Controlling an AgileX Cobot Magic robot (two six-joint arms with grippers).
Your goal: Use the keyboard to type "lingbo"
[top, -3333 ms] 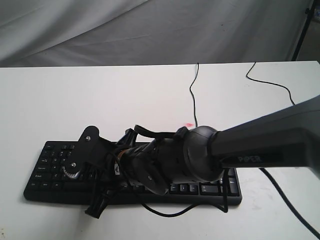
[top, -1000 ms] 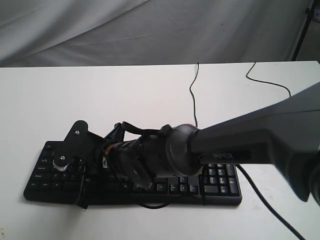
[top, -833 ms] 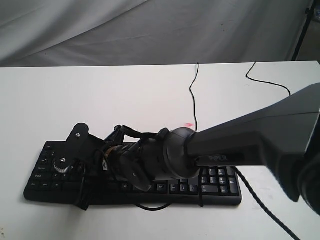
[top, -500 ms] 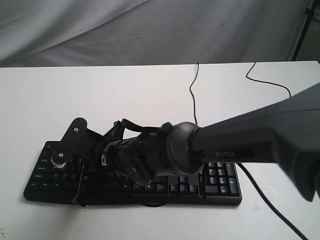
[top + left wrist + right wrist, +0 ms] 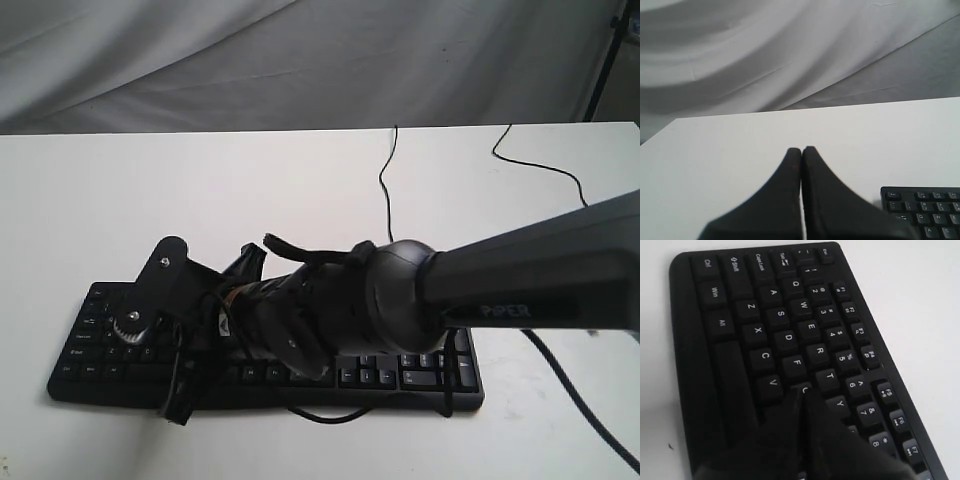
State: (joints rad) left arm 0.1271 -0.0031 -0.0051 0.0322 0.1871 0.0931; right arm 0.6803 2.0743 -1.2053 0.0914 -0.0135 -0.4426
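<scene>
Closed to a point, the right hand (image 5: 802, 396) hangs at the G key (image 5: 799, 388) of the keyboard (image 5: 740, 365), suggesting "lingbo" is past halfway, though nothing in view confirms it.

One black keyboard (image 5: 440, 375) lies on one white surface (image 5: 200, 200), directly beneath the right claw (image 5: 802, 392). This is one of two claws in the scene; the other, the left claw (image 5: 801, 149), has only a corner of that keyboard beside it. Each claw shows two dark fingers pressed together with no gap. Two thin black cables cross the surface beyond the right claw, the nearer cable (image 5: 384, 190) and the farther cable (image 5: 545, 165), and one dark arm (image 5: 530, 280) appears in the exterior view.
</scene>
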